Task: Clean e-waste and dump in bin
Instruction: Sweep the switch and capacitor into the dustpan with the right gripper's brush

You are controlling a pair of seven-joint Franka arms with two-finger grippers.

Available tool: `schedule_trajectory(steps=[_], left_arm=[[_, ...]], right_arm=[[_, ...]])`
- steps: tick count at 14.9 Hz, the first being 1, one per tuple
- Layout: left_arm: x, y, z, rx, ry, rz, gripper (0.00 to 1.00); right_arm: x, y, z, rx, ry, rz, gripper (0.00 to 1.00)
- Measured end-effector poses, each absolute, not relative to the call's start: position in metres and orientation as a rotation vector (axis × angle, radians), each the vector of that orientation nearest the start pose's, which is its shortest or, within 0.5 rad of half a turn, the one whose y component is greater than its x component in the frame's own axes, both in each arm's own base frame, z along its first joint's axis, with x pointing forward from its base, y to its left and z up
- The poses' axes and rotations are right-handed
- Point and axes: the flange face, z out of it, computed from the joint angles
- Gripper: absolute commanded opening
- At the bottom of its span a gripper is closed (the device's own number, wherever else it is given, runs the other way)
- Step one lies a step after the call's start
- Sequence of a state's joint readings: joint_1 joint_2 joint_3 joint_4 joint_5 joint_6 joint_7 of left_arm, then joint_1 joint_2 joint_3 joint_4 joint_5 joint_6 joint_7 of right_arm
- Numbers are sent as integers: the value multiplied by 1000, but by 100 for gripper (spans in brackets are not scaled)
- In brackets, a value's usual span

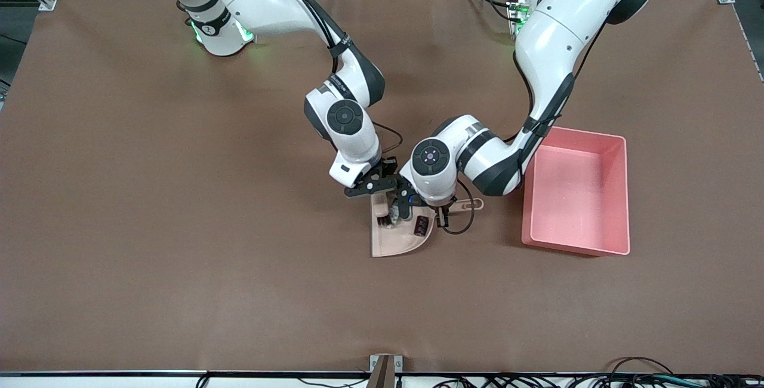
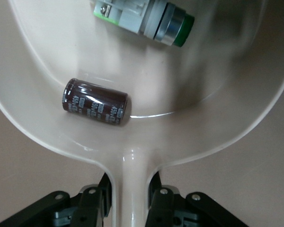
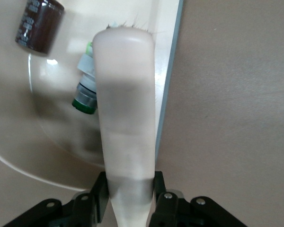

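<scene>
Sweeping stage: we judge the sweep nearly done, since both parts already lie inside the dustpan (image 1: 394,242) and nothing has yet reached the bin (image 1: 621,197).

Left gripper (image 2: 128,198): we see its fingers pressed against the dustpan's handle, pinching it; in the front view it sits over the handle end of the pan, toward the bin.

Right gripper (image 3: 128,198): we see its fingers clamped on the handle of a pale brush (image 3: 125,94), whose bristle end rests at the pan's straight open edge.

Dark part (image 2: 95,102): a brown-black cylinder, lying on its side on the pan floor, near the rounded wall where the handle begins.

Grey-white part (image 2: 142,19): a small block with a green patch and a green-rimmed metal end, lying nearer the pan's open edge, just beside the brush head and apart from the dark cylinder.

Bin: a pink open-topped box, standing on the table toward the left arm's end, near the pan but not touching it.

Table (image 1: 179,227): covered in brown cloth.

Next move, in our judgement: the brush should clear the pan, then the left arm must lift the pan level, with its open edge no lower than the handle end so the parts do not roll out, carry it over the bin and tip it there.
</scene>
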State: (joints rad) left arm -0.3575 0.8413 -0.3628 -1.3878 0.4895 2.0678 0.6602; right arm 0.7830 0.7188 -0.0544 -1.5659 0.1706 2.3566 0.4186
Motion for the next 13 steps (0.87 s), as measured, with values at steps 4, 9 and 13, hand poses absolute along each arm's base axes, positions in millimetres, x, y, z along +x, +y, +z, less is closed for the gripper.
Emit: schedule_trajectory(steps=[4, 9, 13], left_arm=[[593, -416, 221, -2162, 2065, 129, 1], [605, -409, 236, -2179, 2021, 149, 1], [606, -413, 242, -2177, 2019, 139, 1]], right_arm=[[545, 464, 238, -3011, -273, -14, 0], [580, 419, 255, -3034, -166, 45, 0], [618, 344, 302, -3043, -107, 109, 1]])
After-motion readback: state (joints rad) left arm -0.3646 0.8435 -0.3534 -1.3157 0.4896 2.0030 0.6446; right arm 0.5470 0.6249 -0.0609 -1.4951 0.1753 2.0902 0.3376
